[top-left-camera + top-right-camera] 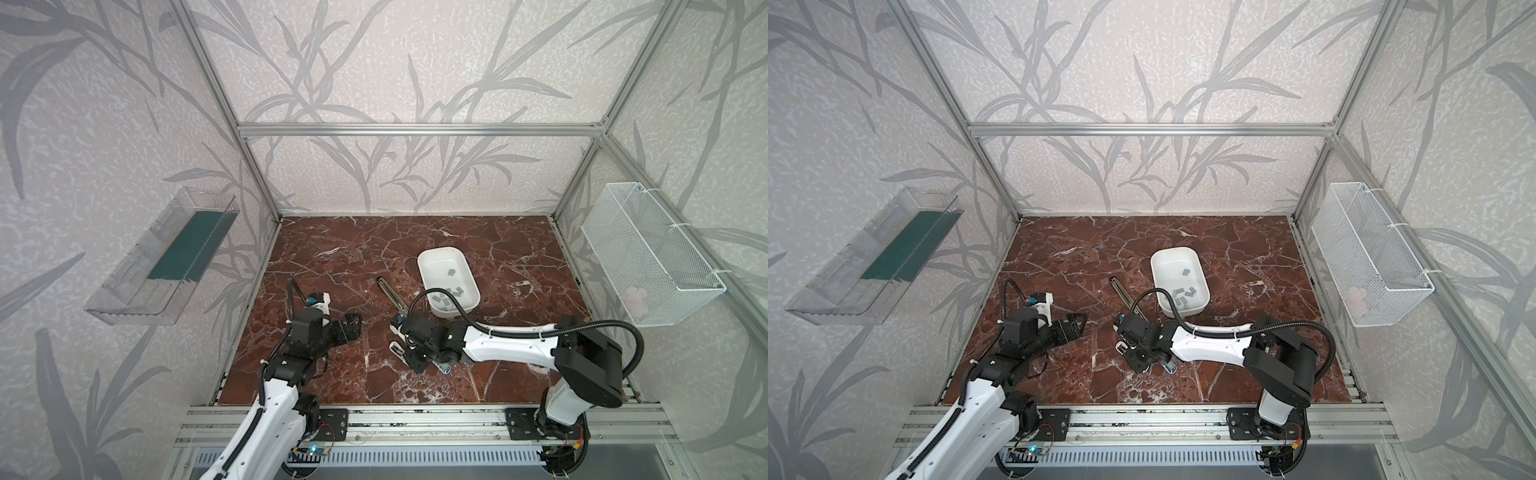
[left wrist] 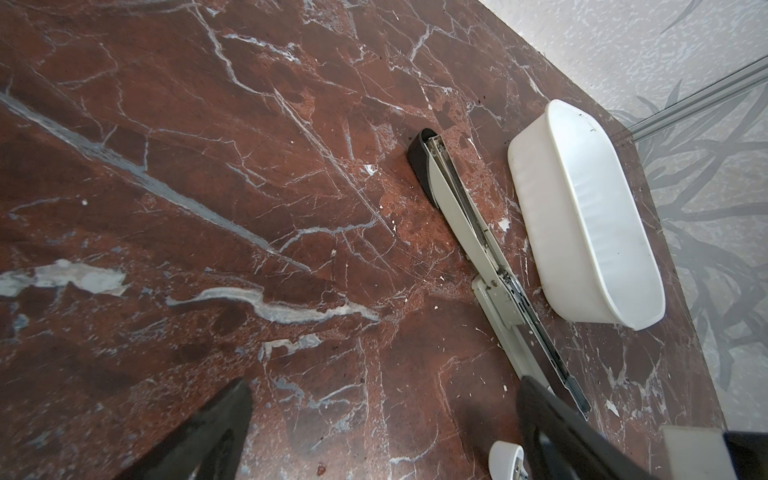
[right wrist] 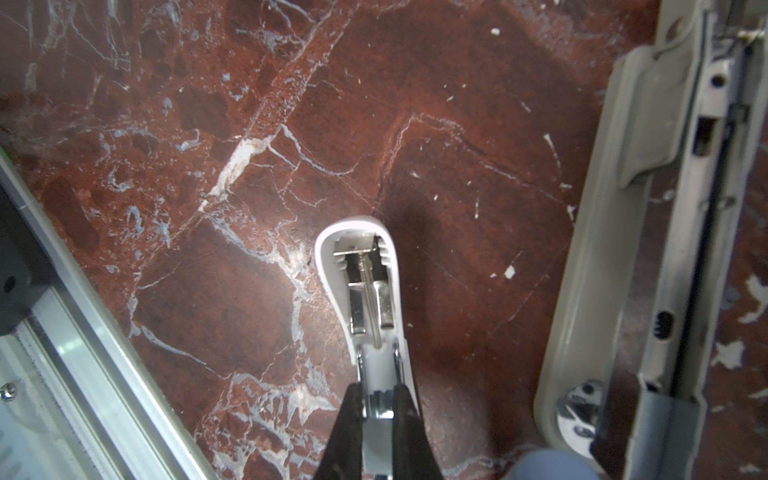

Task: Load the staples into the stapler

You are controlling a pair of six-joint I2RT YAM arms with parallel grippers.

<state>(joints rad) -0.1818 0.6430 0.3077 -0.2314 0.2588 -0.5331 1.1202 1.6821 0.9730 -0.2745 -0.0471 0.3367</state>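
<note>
Two arms: mounted on the near aluminium rail (image 1: 415, 424) and reached out over the red-brown marble tabletop (image 1: 332, 257).
Right gripper (image 3: 377, 392): the black fingers are pressed together on the chrome rear part of a small white plastic stapler (image 3: 361, 291). Its shell is turned so that the metal spring and pusher inside are seen. Whether its rounded tip touches the marble cannot be told.
Left gripper (image 1: 351, 328): the fingers are spread wide and nothing is held. It is poised low on the left, well apart from the right gripper.
Long pale grey metal stapler (image 2: 444, 195): laid opened flat on the marble, with a black cap at the far end and the open channel facing up. Its near end runs just beside the right gripper.
Shallow white plastic tub (image 1: 440, 257): set just to the right of the long stapler's far half. The two do not touch.
Short flat grey metal staples (image 1: 457, 291): all are seen lying loose inside the tub. Most are gathered at its near end, and one lies apart toward the middle.
Side walls: a clear plastic bin (image 1: 162, 257) is fixed on the left and a white wire basket (image 1: 648, 253) on the right.
</note>
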